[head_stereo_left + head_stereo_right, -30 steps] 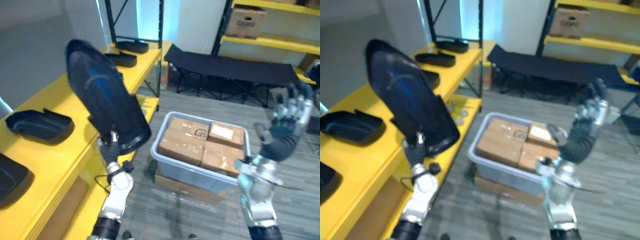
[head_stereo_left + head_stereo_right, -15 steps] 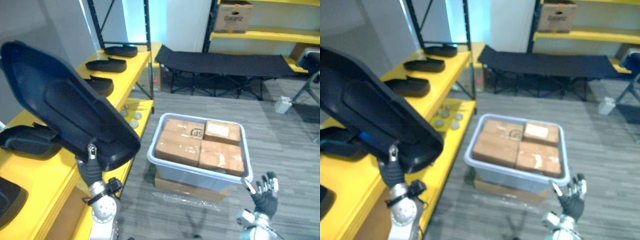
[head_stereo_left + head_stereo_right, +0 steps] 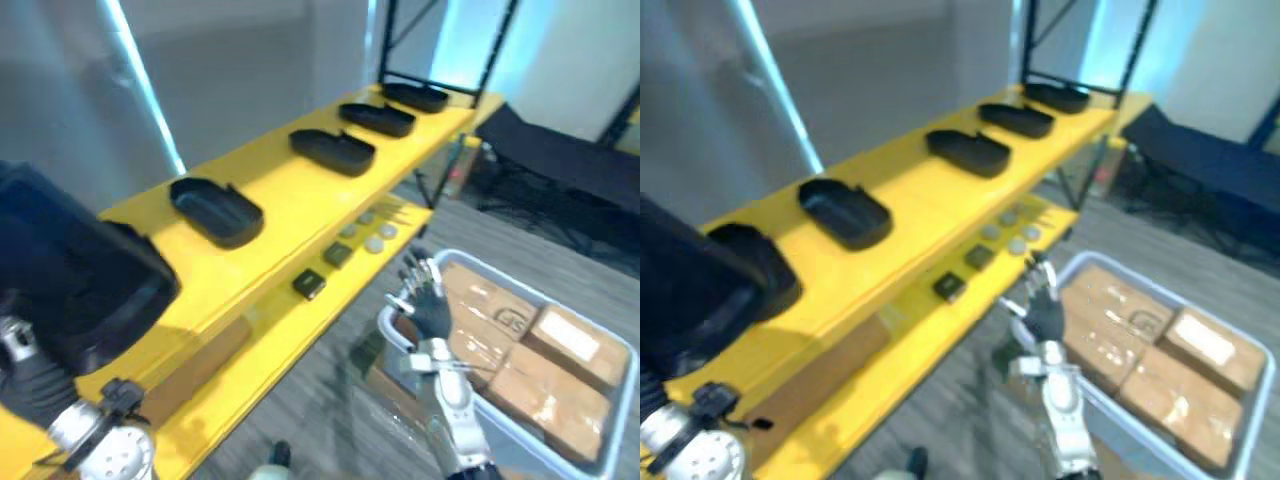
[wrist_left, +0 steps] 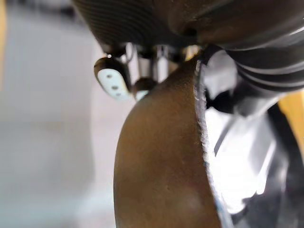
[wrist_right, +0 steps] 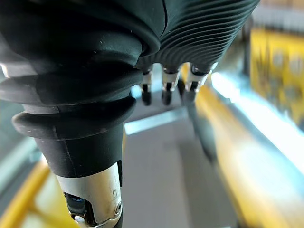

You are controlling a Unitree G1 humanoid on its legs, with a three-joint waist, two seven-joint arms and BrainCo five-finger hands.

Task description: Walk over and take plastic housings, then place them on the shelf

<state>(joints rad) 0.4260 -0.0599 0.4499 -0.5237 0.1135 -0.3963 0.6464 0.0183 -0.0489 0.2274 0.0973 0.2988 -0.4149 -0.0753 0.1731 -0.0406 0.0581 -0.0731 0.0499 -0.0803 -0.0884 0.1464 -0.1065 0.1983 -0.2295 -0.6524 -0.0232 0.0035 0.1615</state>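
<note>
View swung round onto shelf [image 3: 290, 190] — placing comes next | left hand [image 3: 30, 385] clamped on housing [image 3: 70, 270], low beside shelf | right hand [image 3: 428, 305] lowered — fingers spread, empty

Grey wall [image 3: 250, 70], light streak [image 3: 145, 85]; yellow shelf [image 3: 290, 185] alongside; grey plank floor [image 3: 330, 420]; black cot [image 3: 560, 165].

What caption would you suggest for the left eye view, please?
Left hand holds a black plastic housing by the yellow shelf; right hand open beside a crate.
</note>
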